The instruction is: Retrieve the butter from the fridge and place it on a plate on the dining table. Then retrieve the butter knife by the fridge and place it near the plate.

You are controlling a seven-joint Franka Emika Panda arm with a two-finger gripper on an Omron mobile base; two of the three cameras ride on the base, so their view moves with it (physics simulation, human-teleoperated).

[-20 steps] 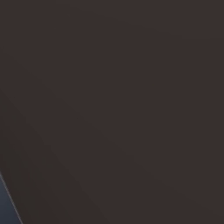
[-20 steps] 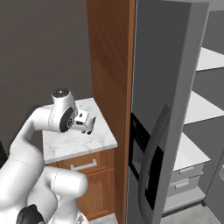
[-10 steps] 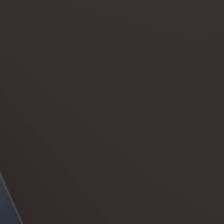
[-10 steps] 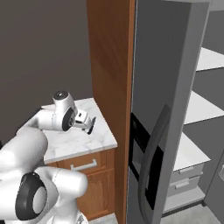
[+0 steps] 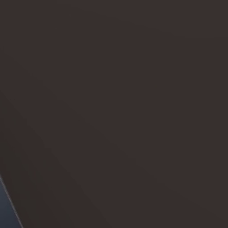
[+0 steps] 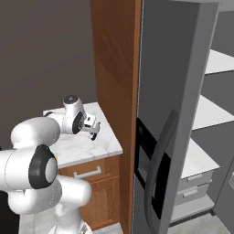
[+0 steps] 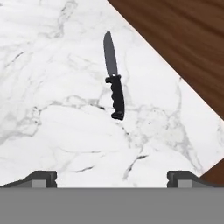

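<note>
A simulated kitchen with dark grey walls: a small wooden cabinet [image 6: 93, 183] with a white, grey-veined marble top [image 6: 87, 148] stands against a tall brown wood panel [image 6: 116, 91], and right of that panel is the grey fridge [image 6: 176, 91]. The fridge's near door carries a black dispenser panel [image 6: 147, 155] and a dark curved handle [image 6: 157, 169]; past the door's edge, white shelves [image 6: 208, 112] and drawers show inside. The cabinet front has one drawer with a pale bar pull. No writing or brand mark can be read anywhere. The left base view gives a flat dark brown surface with a blue-grey sliver at its lower left corner.

The white arm reaches over the marble top, and the gripper [image 6: 93, 132] hangs above it, pointing down, near the middle of the counter. In the hand view its two dark fingertips [image 7: 40, 178] stand wide apart at the bottom edge, with nothing between them.

The knife [image 7: 113, 78] lies flat on the marble, black, ribbed handle toward the gripper and pointed dark grey blade away, not far from the counter edge that meets the wood panel. The gripper is above it, not touching.
</note>
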